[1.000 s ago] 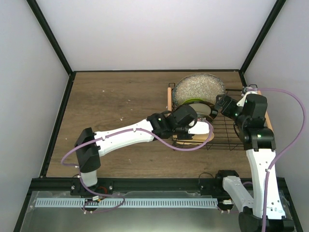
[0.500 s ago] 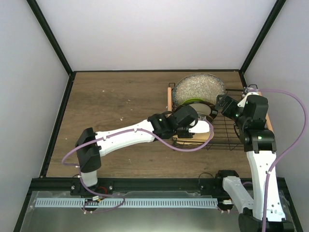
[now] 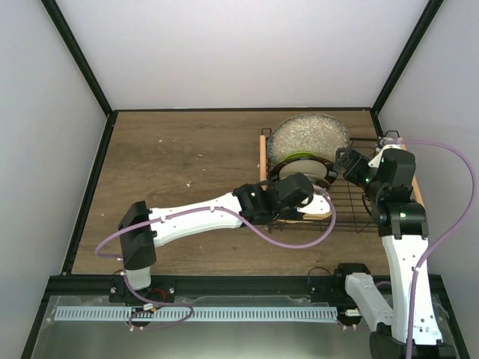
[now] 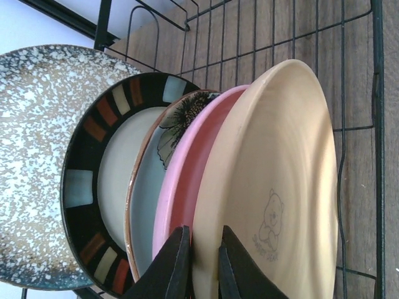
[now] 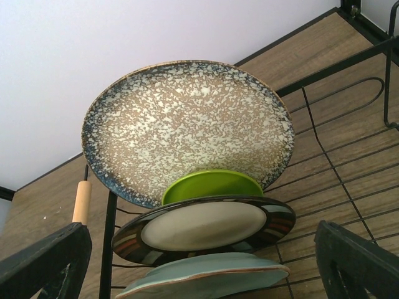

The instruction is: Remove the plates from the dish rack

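Left gripper (image 4: 202, 265) clamped on rim of pale orange plate (image 4: 274, 168), end of row in dish rack (image 4: 376, 93); pink plate (image 4: 187, 180) seated just beside. Right gripper (image 5: 202, 249) spread wide, clear of plates.

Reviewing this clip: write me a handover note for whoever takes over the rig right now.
Left gripper: shut on the rim of the orange plate.
Right gripper: open, empty, by the rack.
All six stand in the rack: orange plate, pink plate, flowered plate, dark-rimmed plate, green plate, speckled plate.
Done: none unloaded.
Left: lift out all six, orange first.
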